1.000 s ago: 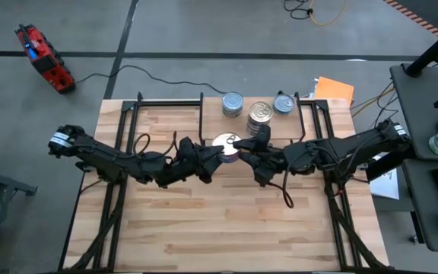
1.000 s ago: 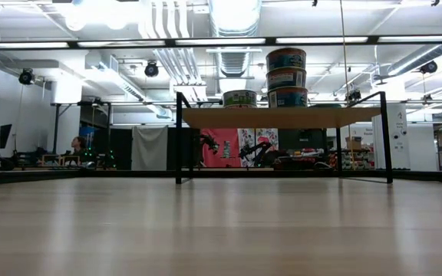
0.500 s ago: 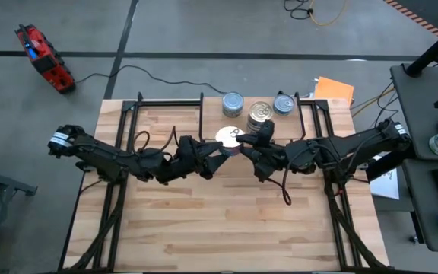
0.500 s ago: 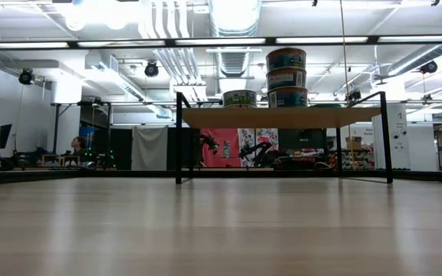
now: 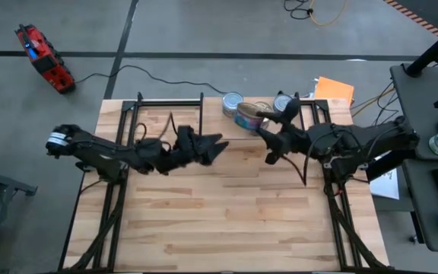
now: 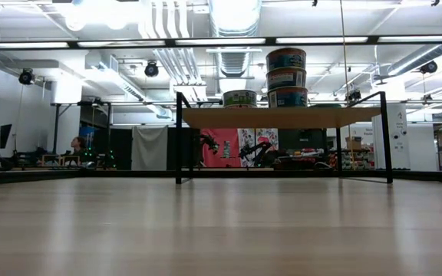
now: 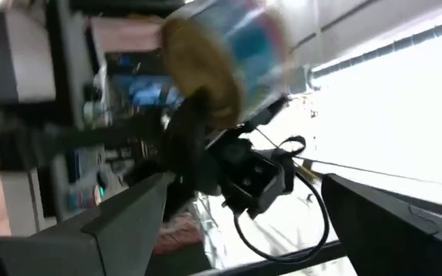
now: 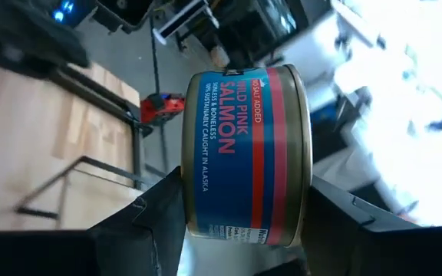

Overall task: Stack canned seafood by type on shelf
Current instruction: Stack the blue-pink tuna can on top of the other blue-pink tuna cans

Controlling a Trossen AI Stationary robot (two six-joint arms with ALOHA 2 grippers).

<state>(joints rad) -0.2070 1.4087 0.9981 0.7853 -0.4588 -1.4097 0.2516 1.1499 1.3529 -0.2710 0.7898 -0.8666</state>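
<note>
My right gripper (image 5: 254,122) is shut on a salmon tin (image 8: 244,153) with a blue and red label, held in the air just in front of the shelf (image 6: 282,117). In the left wrist view the same tin (image 7: 225,61) shows a golden end. My left gripper (image 5: 217,144) stands open over the middle of the table, to the left of the tin, with nothing between its fingers (image 7: 129,222). On the shelf stand a stack of three tins (image 6: 286,77) and a single tin (image 6: 240,98), each on its flat bottom. My right gripper pinches the tin between its two fingers, one on each flat end (image 8: 184,201). The fingers come roughly level from the table's right side. The tin is lifted clear and tilted but roughly upright, its label wall facing the wrist camera.
In the high view two tins (image 5: 233,103) (image 5: 284,101) show on the shelf at the table's far edge, either side of the held one. An orange sheet (image 5: 334,87) lies at the far right corner. The table's near half (image 5: 219,221) is bare wood.
Both grippers were on the tin over the table's middle. My left gripper has opened, let go and risen a little. My right gripper has carried the tin up and toward the far edge, rolling so the tin is tilted but still roughly upright.
</note>
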